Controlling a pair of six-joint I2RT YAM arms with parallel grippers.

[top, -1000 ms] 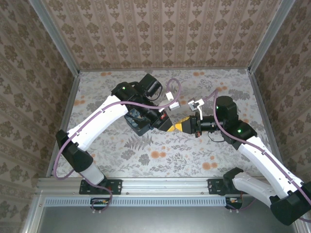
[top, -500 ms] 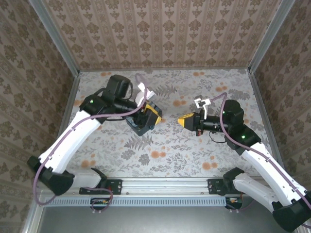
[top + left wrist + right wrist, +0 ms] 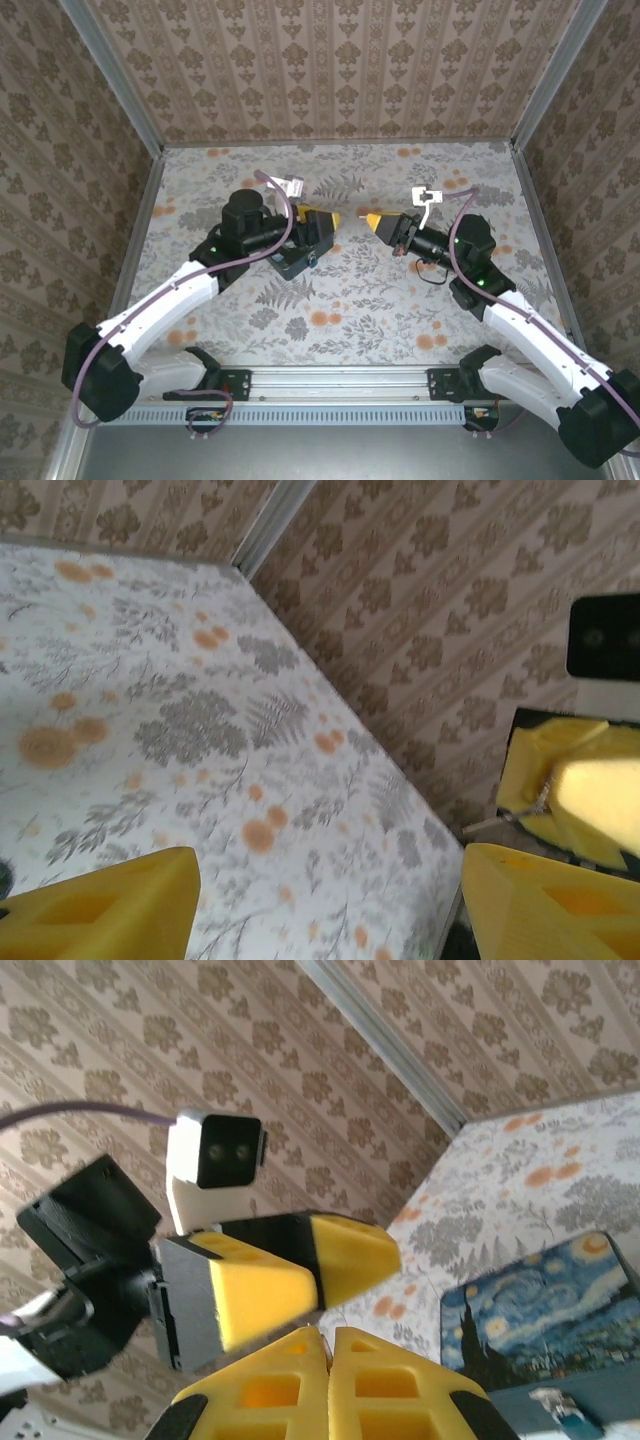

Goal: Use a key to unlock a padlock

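The starry-night painted box [image 3: 293, 259] [image 3: 545, 1308] lies on the table under my left gripper. A tiny pale-and-blue piece [image 3: 560, 1406] on the box's near side is too blurred to name as the padlock. My left gripper [image 3: 318, 222] [image 3: 330, 885] [image 3: 300, 1270] hovers above the box with its yellow fingers [image 3: 100, 910] wide apart and nothing between them. Facing it, my right gripper [image 3: 376, 221] [image 3: 330, 1338] [image 3: 575, 792] is raised and shut. A thin grey metal key [image 3: 480, 825] pokes out of its fingertips toward the left gripper.
The floral tablecloth [image 3: 400, 300] is walled by patterned panels on three sides, with metal posts [image 3: 535, 90] in the far corners. Purple cables [image 3: 275, 215] loop over both wrists. The right arm's white camera housing [image 3: 427, 196] sticks up behind its gripper.
Both grippers met over the box a second ago. The left arm has swung back left and the right gripper has lifted toward the far side; they now stand apart.
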